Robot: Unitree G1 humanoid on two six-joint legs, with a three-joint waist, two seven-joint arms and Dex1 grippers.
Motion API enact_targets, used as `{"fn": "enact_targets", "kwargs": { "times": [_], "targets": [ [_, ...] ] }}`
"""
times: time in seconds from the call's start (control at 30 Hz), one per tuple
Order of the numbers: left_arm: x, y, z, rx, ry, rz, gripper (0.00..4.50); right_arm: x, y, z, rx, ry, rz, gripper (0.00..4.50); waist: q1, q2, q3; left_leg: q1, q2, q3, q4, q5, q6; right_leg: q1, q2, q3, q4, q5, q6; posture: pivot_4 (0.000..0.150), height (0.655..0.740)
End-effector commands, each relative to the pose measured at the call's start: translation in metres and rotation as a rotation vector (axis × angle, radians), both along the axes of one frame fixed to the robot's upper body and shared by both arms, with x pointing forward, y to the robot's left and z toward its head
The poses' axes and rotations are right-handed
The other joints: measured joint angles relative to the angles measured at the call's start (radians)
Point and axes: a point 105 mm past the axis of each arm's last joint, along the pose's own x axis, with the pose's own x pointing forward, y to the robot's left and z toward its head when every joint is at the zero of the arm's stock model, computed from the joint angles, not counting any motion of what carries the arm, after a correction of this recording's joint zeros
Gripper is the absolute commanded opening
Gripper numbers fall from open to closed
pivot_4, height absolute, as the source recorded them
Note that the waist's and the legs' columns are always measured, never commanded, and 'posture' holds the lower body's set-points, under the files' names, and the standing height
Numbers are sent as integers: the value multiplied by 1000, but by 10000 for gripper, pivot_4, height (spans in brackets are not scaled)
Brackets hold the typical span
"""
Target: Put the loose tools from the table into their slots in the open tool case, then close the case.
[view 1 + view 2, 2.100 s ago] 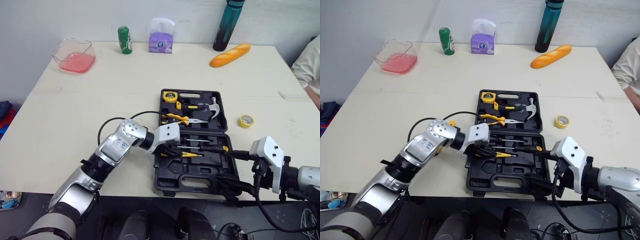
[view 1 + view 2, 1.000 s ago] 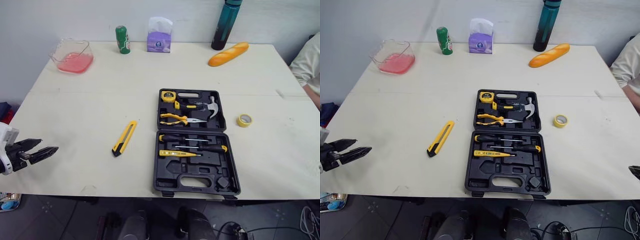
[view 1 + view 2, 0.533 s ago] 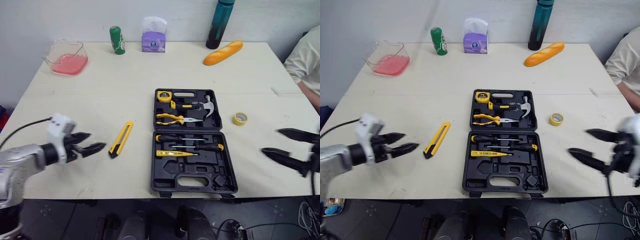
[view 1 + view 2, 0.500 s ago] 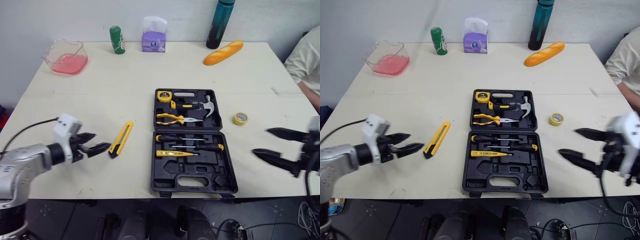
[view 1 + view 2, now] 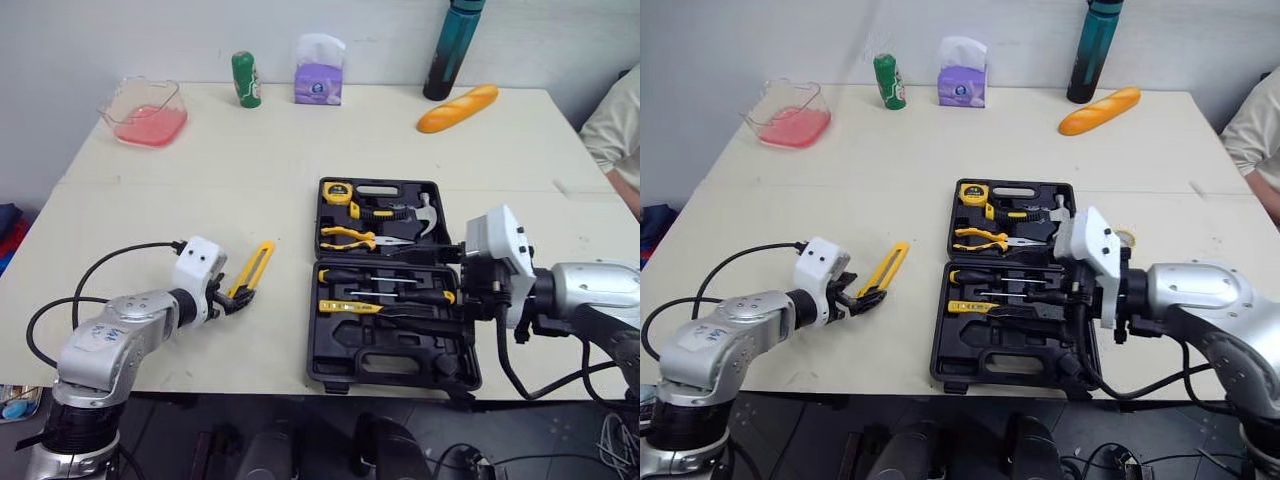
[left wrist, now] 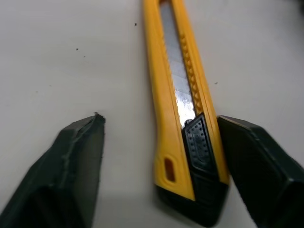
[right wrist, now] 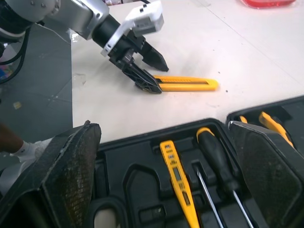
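A yellow utility knife [image 5: 255, 272] lies on the table left of the open black tool case [image 5: 390, 365]. My left gripper [image 5: 235, 298] is at the knife's near, black end. In the left wrist view the knife [image 6: 178, 95] lies between its open fingers; one finger [image 6: 256, 166] touches the black end, the other [image 6: 76, 166] stands apart. The case holds a tape measure [image 5: 338, 192], hammer [image 5: 425, 213], pliers [image 5: 355, 237], screwdrivers [image 5: 385, 293] and a yellow tester [image 7: 178, 180]. My right gripper [image 5: 430, 283] hovers open over the case's right side, holding nothing.
Along the table's far edge stand a pink container [image 5: 145, 110], a green can [image 5: 245, 78], a purple tissue pack [image 5: 320, 75], a teal bottle [image 5: 455, 50] and a bread loaf [image 5: 458, 108]. A person's sleeve [image 5: 620, 130] shows at the right edge.
My left gripper has moved right to the knife's near end and its fingers have opened around it. My right gripper has swung left over the case. The camera has shifted slightly.
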Motion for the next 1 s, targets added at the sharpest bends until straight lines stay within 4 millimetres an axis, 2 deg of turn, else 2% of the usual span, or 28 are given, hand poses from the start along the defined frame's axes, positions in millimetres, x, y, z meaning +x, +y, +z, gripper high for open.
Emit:
{"fn": "enact_targets", "kwargs": {
  "times": [0.03, 0.07, 0.1, 0.23, 0.37, 0.5, 0.63, 0.77, 0.93, 1.0],
  "targets": [
    [-6, -10, -15, -34, 54, -37, 21670, 2, 4, 6, 11, -42, 4, 45000, 4, 0, 0, 0, 0, 0, 0, 0, 0, 0, 0, 0, 0, 0, 0, 1500, 7314],
    [-6, -8, -15, -40, 53, -30, 16571, 2, 4, 5, 11, -43, 3, 45000, 5, 0, 0, 0, 0, 0, 0, 0, 0, 0, 0, 0, -1, 0, 0, 1500, 7314],
    [-5, -5, -13, -48, 49, -17, 14327, 3, 4, 5, 11, -44, 1, 45000, 5, 0, 0, 0, 0, 0, 0, 0, 0, 0, 0, 0, -1, 0, 0, 1500, 7314],
    [0, 7, 3, -54, -2, -20, 14330, 5, 2, 3, 7, -46, -11, 45000, 2, 0, 0, 0, 0, 0, 0, 0, 0, 0, 0, 0, 0, 0, 0, 1500, 7314],
    [0, 3, 46, -46, -90, -200, 14330, 3, -8, 2, -12, -36, -36, 45000, -1, 0, 0, -2, 1, 0, 0, 0, 0, -1, 1, -1, 0, 0, 0, 1500, 7314],
    [-10, -24, 77, 54, -101, -550, 14330, -5, -30, -2, -50, 10, -90, 45000, 8, 0, 0, -4, 0, -1, 0, 0, 0, -2, 1, -3, -2, 0, 0, 1500, 7314],
    [-17, -66, 90, 82, -54, -841, 14330, -24, -51, -15, -100, 110, -139, 45000, 19, 0, 0, -4, -1, -1, 0, 0, 2, 0, 1, -5, -5, 1, 2, 1500, 7314],
    [-18, -105, 83, 88, 25, -1014, 14330, -40, -68, -26, -131, 181, -224, 45000, 17, -1, 0, -3, 0, 1, 0, 0, 2, 0, 3, -6, -5, 1, 2, 1500, 7314],
    [-25, -144, 63, 121, 96, -1149, 14330, -58, -79, -41, -166, 238, -304, 45000, 8, -1, 1, -2, 1, 2, 0, 0, 3, 0, 3, -4, -3, 1, 2, 1500, 7314],
    [-26, -153, 57, 138, 108, -1174, 14330, -64, -81, -44, -171, 248, -333, 45000, 8, -1, 1, -2, 1, 2, 0, 0, 3, 1, 3, -4, -3, 1, 2, 1500, 7314]
  ]
}}
